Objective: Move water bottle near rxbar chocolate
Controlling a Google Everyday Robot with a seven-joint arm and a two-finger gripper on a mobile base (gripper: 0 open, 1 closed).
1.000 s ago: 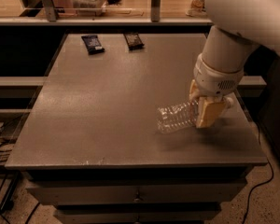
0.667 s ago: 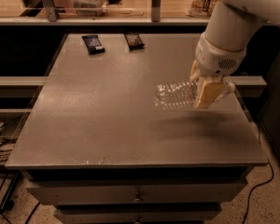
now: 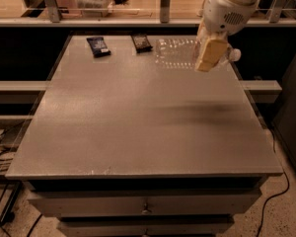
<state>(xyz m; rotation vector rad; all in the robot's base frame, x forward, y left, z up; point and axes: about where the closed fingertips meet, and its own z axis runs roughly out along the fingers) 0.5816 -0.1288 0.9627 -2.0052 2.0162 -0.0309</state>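
- Holding the clear, ribbed plastic water bottle (image 3: 175, 53) on its side, my two-finger gripper (image 3: 209, 53) has its pale yellowish fingers clamped across the bottle's neck end. It is at about one o'clock over the grey square table (image 3: 113, 122).
- The bottle's white cap (image 3: 234, 55) pokes out toward three o'clock and the body reaches toward nine o'clock. I judge the neck was chosen because it is the stiffest part of thin plastic.
- A dark shadow (image 3: 197, 110) lies on the tabletop at six o'clock from the bottle, well apart from it. From that I reckon the bottle is being carried in the air, not resting.
- The rxbar chocolate (image 3: 142, 42), a small flat bar in a brownish-black wrapper, lies at twelve o'clock near the far edge. The bottle's base shows just beside it, on its three o'clock side, and I see no contact.
- A similar flat bar in a navy-blue wrapper (image 3: 97, 46) sits at eleven o'clock, near the chocolate bar but apart from it. It is not my target.
- Nothing stands between bottle and bar. My worry is setting down: the base could nudge the bar, and a round bottle laid sideways this near the far edge might roll.
- The drawers (image 3: 145, 204) below and the floor cables (image 3: 0, 152) at eight o'clock are well out of the way.
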